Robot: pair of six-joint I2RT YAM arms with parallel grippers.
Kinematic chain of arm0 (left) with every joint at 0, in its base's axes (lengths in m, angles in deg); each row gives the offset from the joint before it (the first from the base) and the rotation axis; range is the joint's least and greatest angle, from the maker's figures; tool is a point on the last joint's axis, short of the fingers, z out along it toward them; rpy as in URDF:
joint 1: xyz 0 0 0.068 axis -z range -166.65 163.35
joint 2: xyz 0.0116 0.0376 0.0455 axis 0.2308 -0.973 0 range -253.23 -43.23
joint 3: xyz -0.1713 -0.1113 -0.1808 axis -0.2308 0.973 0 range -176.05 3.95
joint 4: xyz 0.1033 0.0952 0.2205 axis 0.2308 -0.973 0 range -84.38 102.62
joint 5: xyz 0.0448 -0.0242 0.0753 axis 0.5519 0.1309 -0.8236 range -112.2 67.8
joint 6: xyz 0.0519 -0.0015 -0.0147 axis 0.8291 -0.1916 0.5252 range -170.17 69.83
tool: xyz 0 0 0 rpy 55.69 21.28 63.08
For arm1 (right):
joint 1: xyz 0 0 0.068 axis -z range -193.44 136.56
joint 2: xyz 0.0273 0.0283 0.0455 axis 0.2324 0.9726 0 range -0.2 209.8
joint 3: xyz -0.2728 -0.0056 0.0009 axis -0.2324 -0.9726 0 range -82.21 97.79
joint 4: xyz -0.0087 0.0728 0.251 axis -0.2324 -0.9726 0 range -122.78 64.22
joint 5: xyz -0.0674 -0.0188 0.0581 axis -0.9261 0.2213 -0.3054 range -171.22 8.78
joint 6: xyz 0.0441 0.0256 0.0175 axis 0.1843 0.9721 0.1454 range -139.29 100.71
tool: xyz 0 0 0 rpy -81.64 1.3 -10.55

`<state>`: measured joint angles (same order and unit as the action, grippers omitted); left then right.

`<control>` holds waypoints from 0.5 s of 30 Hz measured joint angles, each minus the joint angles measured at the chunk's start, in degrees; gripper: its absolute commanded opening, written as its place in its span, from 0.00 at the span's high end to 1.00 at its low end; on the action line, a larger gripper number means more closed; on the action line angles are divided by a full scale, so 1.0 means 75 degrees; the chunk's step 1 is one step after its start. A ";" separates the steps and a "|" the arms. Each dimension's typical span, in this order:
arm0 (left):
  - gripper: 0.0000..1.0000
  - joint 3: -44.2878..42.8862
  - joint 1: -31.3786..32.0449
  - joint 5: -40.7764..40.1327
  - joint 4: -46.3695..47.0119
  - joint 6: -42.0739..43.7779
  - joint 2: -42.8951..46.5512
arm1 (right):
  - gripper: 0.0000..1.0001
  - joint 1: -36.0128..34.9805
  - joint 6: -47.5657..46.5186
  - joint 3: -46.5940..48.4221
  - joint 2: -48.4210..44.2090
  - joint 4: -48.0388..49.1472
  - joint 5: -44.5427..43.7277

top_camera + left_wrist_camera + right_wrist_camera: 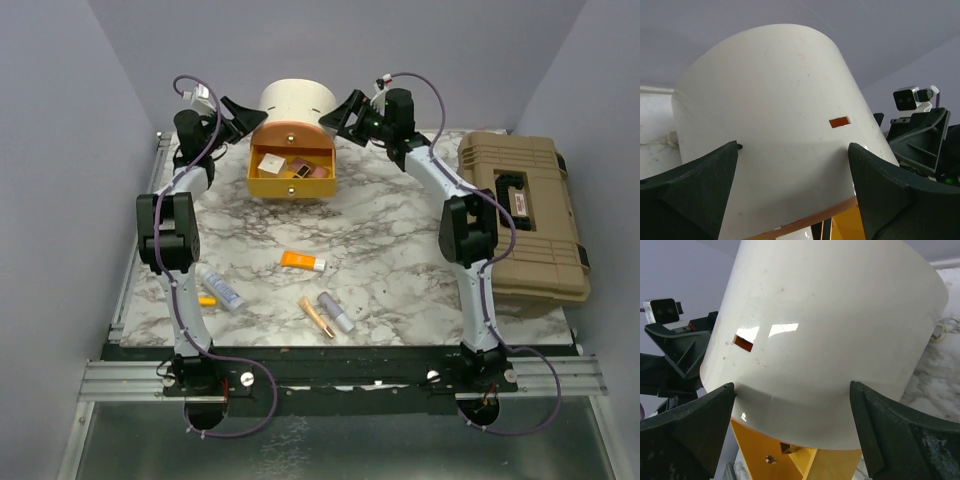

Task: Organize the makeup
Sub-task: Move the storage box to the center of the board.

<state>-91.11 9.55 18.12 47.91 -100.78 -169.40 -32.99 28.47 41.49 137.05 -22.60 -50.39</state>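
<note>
The cream round case has an orange drawer front above an open yellow drawer, which holds a small white cube (271, 162) and a pink palette (311, 169). My left gripper (245, 112) and right gripper (336, 112) are both open, one at each side of the case. The case fills the left wrist view (775, 125) and the right wrist view (830, 335). On the table lie an orange tube (302, 261), a whitish tube (222, 290), a yellow pen (207, 300), a gold tube (316, 316) and a lilac tube (336, 312). No black brushes are in view.
A big tan toolbox (522, 215) lies shut at the right side of the marble table (400, 250). Purple walls close in the back and both sides. Each wrist view shows the other arm beyond the case, the right arm (920, 135) and the left arm (675, 355).
</note>
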 measured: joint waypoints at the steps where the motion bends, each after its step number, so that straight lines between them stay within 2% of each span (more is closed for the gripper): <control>1: 0.12 0.0221 0.0070 -0.0032 0.0026 -0.0032 0.0140 | 0.00 0.0015 -0.0041 -0.0388 -0.0268 0.0017 -0.0073; 4: 0.12 0.0746 0.0283 -0.0233 -0.0009 -0.0015 0.0545 | 0.00 0.0058 -0.0221 -0.1250 -0.0947 0.0009 -0.0233; 15: 0.12 0.1413 0.0804 -0.0682 -0.0851 0.0393 0.1393 | 0.00 0.0233 -0.0813 -0.2250 -0.1763 -0.0015 -0.0475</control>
<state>-80.51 15.59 13.01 41.53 -97.83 -158.95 -31.24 22.38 24.62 123.82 -22.71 -53.95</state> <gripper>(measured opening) 0.888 0.997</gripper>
